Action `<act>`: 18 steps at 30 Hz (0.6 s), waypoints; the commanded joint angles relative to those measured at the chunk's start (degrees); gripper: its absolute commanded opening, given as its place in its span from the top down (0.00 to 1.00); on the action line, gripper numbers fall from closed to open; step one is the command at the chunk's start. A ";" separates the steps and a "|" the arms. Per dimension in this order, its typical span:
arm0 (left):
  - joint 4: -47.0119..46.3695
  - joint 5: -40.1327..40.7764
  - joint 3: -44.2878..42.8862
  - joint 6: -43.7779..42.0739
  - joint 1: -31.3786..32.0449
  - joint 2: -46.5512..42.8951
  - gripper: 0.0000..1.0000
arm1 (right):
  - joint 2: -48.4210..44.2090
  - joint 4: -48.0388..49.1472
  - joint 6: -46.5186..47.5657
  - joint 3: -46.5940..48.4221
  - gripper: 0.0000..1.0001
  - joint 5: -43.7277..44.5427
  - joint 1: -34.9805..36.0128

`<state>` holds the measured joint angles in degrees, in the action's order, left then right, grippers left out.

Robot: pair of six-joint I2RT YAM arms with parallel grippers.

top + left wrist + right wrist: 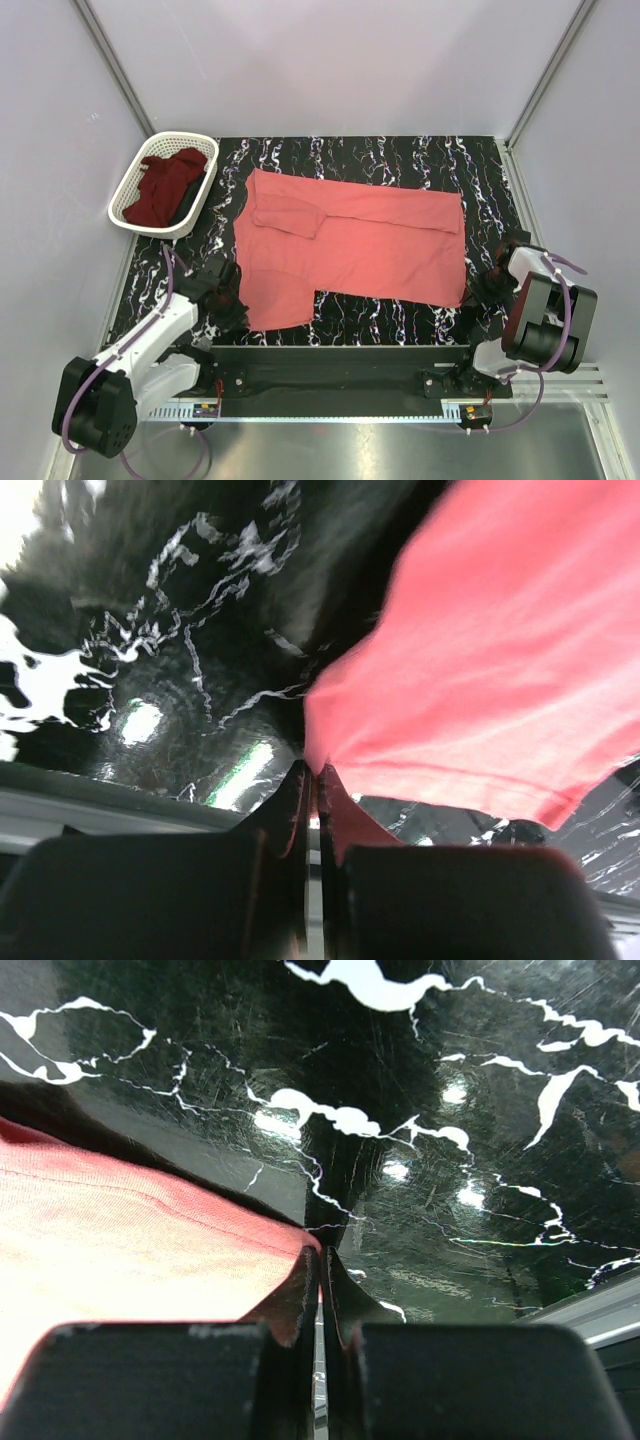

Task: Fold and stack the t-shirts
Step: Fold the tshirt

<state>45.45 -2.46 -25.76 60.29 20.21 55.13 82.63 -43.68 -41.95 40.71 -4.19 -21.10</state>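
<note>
Black marbled worktop (400,160) fills the floor of a pale-walled booth. At its far left corner a white lattice basket (125,205) hangs partly over the edge, with the dark maroon t-shirt (165,185) crumpled inside it, not yet folded.

Near the left edge, the left claw (312,770) is closed on the near left corner of the salmon-pink t-shirt (370,250); pink cloth shows tucked between its fingers. The shirt lies spread across the middle of the worktop, a sleeve and a far strip already turned in, and a tab of cloth juts toward the near edge on the left side.

By the right edge, the right claw (320,1252) is closed too, and the shirt's hem runs right into its tips (it looks pinched there, though the grip is thin).

My reading: a fold of the pink shirt is in hand, with both near corners taken. The next move calls for lifting both corners together and carrying them toward the far edge, kept level so the cloth doubles over evenly.

Room is best toward the far edge, where a bare band of worktop lies beyond the shirt. The basket crowds the far left corner, and the right side has little margin.
</note>
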 commanded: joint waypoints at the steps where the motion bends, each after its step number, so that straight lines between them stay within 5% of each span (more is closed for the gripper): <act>1: 1.21 5.70 -8.49 -6.14 0.18 0.50 1.00 | 1.57 1.76 1.44 0.42 1.00 3.83 0.36; 18: 2.71 7.29 -46.38 -31.37 0.27 27.47 1.00 | 6.74 -5.80 14.88 19.49 1.00 0.41 2.29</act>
<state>48.34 3.66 -65.14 34.57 20.25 80.01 86.70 -47.92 -32.23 56.51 -2.76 -19.16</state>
